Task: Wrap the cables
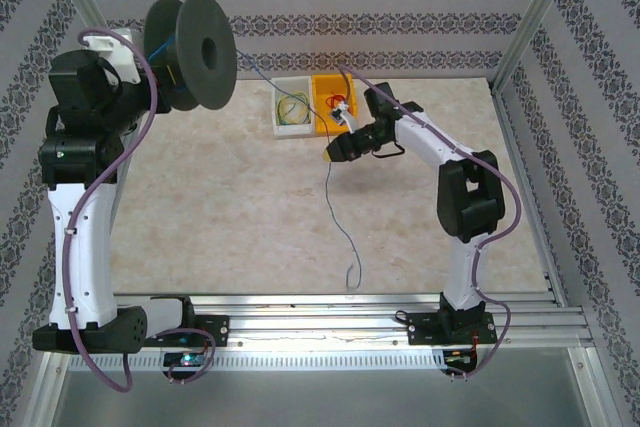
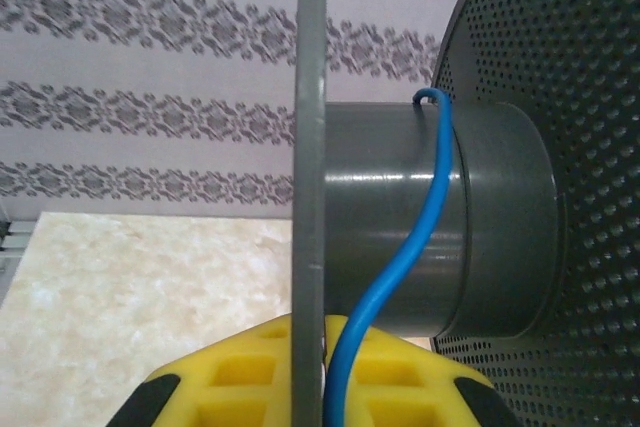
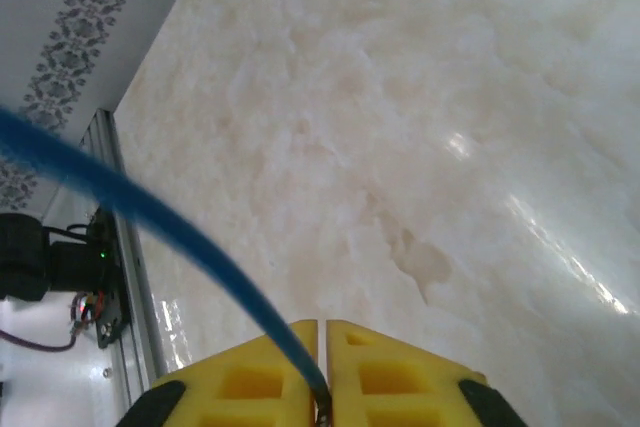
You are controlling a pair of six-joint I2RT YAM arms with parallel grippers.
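A dark-blue cable runs from the black spool, held high at the far left, across to my right gripper, then hangs down to the table, where its loose end lies. In the left wrist view, my left gripper is shut on the spool's thin flange, with the cable squeezed in beside it and curving up over the grey hub. In the right wrist view, my right gripper is shut on the cable, which stretches away to the upper left above the table.
A white bin and a yellow bin with small coloured wires stand at the back middle, just behind the right gripper. Metal frame posts and patterned walls enclose the marble table. An aluminium rail runs along the near edge.
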